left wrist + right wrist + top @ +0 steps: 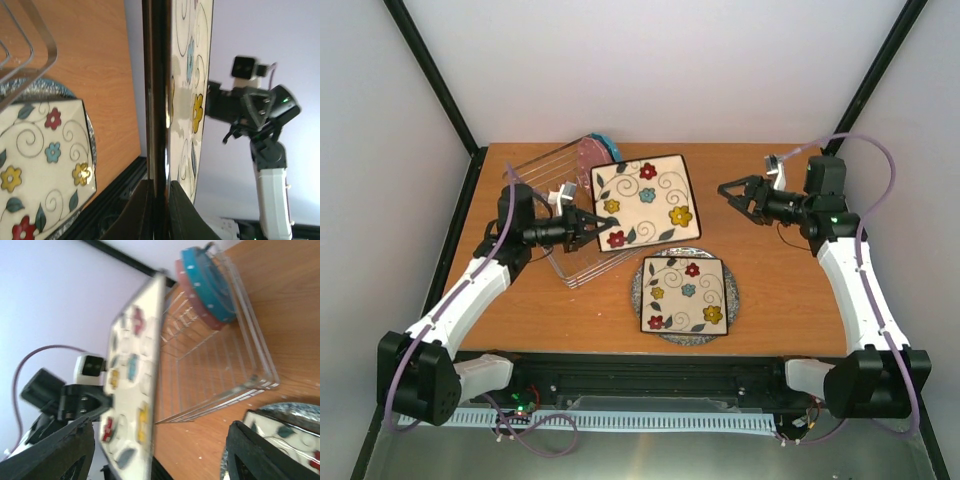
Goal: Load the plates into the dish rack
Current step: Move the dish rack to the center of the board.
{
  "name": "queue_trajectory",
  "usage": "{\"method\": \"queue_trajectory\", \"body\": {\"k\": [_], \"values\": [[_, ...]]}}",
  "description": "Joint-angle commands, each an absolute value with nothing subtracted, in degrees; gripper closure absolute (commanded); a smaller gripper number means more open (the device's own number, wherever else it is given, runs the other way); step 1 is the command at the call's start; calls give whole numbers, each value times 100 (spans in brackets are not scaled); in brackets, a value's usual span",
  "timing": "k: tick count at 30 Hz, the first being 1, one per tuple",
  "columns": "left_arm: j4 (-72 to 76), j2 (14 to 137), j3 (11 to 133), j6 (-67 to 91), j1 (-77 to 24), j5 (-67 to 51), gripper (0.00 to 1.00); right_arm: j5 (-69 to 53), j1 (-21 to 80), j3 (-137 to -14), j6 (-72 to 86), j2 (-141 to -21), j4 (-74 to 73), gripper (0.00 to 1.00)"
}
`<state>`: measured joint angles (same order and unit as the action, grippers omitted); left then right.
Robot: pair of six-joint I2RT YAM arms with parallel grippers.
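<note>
pinching the dark left rim of a square cream plate with coloured flowers (645, 200) near its lower corner, the left gripper (588, 226) holds it tilted over the thin silver wire dish rack (568, 268), while the right gripper (730, 195) hangs with fingers spread, apart from the plate's right edge.

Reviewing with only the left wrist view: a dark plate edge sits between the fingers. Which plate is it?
Observer: A square cream flowered plate, gripped by the left gripper at its edge, tilted up beside the dish rack.
Operator: Anything racked already?
Observer: A blue dotted plate stands at the far end, a pinkish plate beside it.
Operator: The right gripper looks blurry here. Open?
Observer: Open, holding nothing, apart from the held plate.
</note>
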<state>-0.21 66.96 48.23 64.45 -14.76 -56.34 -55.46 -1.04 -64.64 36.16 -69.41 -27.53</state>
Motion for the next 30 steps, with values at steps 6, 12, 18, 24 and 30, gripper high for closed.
{"method": "queue_trajectory", "body": {"k": [6,12,18,24,30], "values": [[449,6538,4890,5841,-1297,-6631,99,-5730,778,-7876,2109,-7718,-3686,29],[533,6616,4960,5862,-1264,-6657,99,-5671,895,-8089,1533,-8275,-4145,29],[616,6709,5001,5873,-1240,-6667,99,-5631,1007,-8028,1198,-8543,-4409,30],[699,6797,4964,5862,-1231,-6677,99,-5577,1328,-8178,1204,-8831,-4409,39],[764,6923,4984,5841,-1221,-6692,99,-5536,1643,-8255,1237,-9129,-4394,58]]}}
